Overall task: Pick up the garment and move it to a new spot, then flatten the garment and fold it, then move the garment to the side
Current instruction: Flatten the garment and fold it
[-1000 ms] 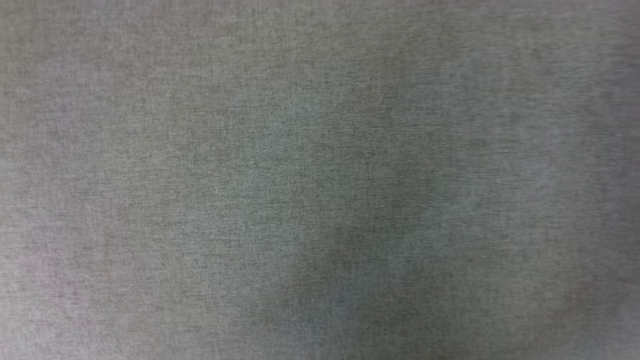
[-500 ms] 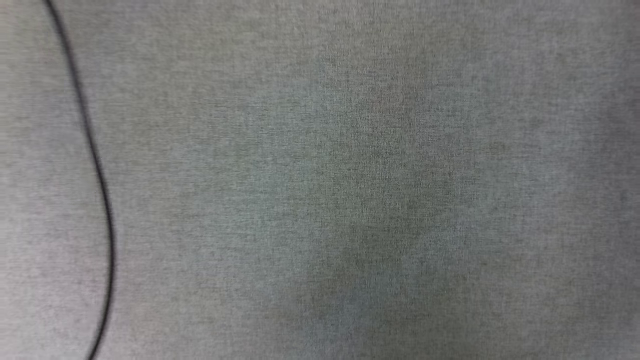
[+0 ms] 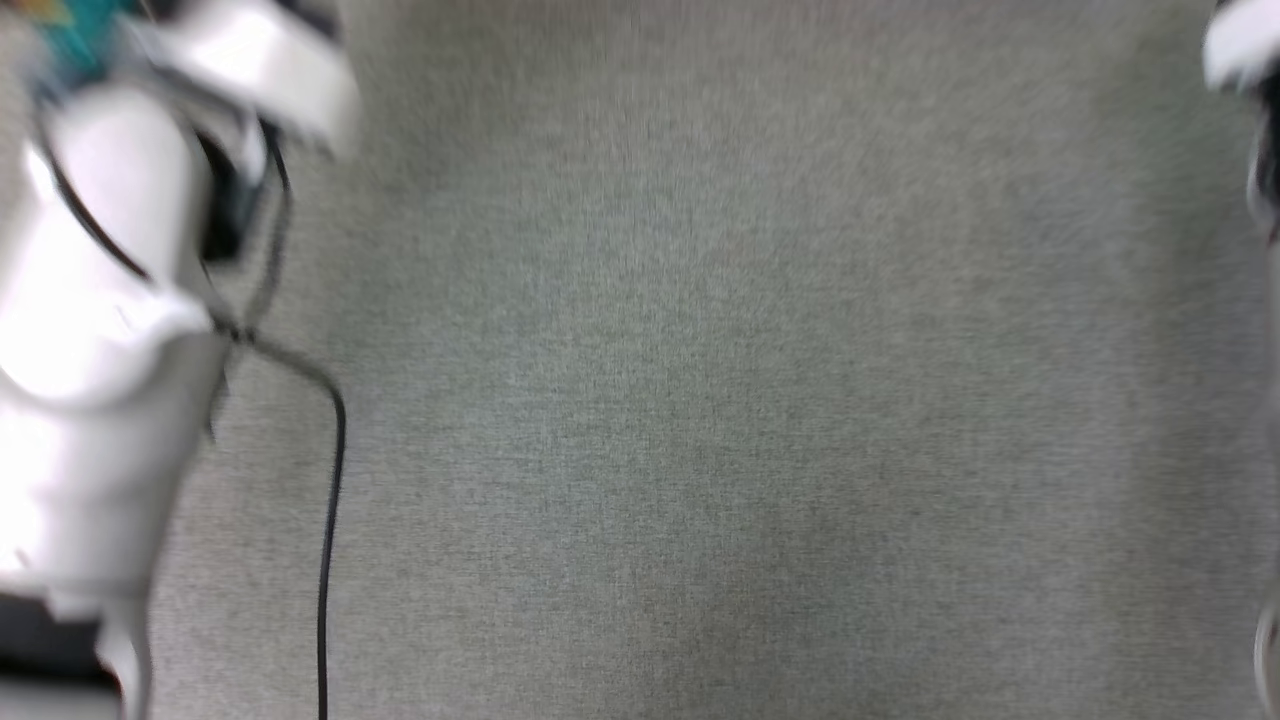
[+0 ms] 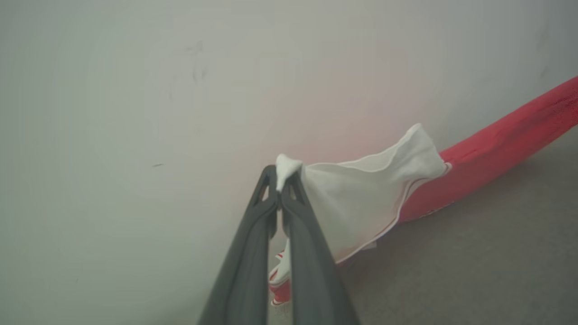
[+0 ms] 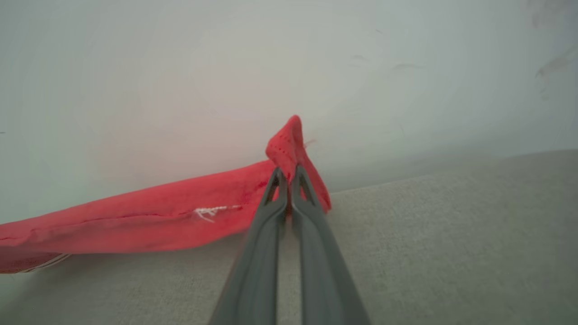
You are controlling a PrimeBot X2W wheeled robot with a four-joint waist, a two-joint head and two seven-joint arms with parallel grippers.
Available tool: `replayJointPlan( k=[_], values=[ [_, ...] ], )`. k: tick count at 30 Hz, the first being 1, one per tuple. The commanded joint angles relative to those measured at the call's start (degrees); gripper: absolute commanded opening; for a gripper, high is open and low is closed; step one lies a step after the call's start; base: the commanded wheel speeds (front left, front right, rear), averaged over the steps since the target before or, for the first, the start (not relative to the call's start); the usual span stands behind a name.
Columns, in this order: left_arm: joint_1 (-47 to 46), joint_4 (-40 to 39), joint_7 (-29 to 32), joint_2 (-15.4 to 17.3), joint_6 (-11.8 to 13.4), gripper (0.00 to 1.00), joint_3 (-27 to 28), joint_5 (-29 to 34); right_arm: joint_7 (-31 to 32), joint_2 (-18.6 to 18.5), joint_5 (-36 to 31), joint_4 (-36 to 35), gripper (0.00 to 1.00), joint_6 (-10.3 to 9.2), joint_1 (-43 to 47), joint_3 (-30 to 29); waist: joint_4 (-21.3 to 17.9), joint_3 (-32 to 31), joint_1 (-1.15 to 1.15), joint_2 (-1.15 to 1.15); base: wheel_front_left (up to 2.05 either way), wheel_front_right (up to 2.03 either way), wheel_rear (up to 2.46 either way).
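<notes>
Left wrist view: left gripper (image 4: 281, 179) is pinched tight on a white nub of the garment (image 4: 361, 203). That is the white sleeve, with thin red-and-white trim along its edge. The sleeve fans out toward 3 o'clock from the fingertips, and a bit of striped trim hangs at 6 o'clock between the fingers. The red body runs off to 2 o'clock, out of frame. A pale wall (image 4: 135, 113) is behind, with the grey woven surface (image 4: 474, 271) at 4 o'clock.

Right wrist view: right gripper (image 5: 287, 175) is clamped on a red corner of the garment, and a peak of cloth pokes up past the tips at 12 o'clock. The red body stretches as a long band toward 8 o'clock and has a small white stitched mark near the fingers. Its shadow falls on the grey surface below. I can't tell if any part touches down.

Head view is motion-blurred. The grey surface fills the middle. The white left arm (image 3: 100, 300) is at 9 o'clock, with a black cable (image 3: 328, 520) dropping to 7 o'clock. A sliver of the right arm (image 3: 1240, 45) is at 2 o'clock.
</notes>
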Motion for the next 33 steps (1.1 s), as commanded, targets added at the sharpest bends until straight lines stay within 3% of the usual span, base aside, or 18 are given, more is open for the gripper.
replayJointPlan(
  k=[1,13,26,33],
  values=[
    [3.21,-0.51,-0.12,0.04,0.46,0.00,-0.18,-0.59,0.17,-0.64,0.91,-0.80,0.00,-0.07,2.82,0.54,-0.20,-4.07,0.01,0.00,0.00,0.00,0.00],
    [29.72,-2.02,0.05,0.47,1.89,0.00,-2.67,-4.71,2.96,-3.07,12.75,-5.09,0.00,-0.07,26.79,4.14,0.18,-14.98,0.01,0.00,0.00,0.00,0.00],
    [48.05,-7.95,3.86,3.45,2.64,0.00,-5.69,-7.53,9.87,-3.62,22.20,-8.72,0.00,-0.07,41.83,8.60,0.89,-23.17,0.01,0.00,0.00,0.00,0.00],
    [56.02,-13.31,6.26,5.92,3.41,0.00,-6.74,-8.71,14.76,-5.79,26.21,-10.97,0.00,-0.07,48.51,9.96,1.22,-27.16,0.01,0.00,0.00,0.00,0.00]
  ],
)
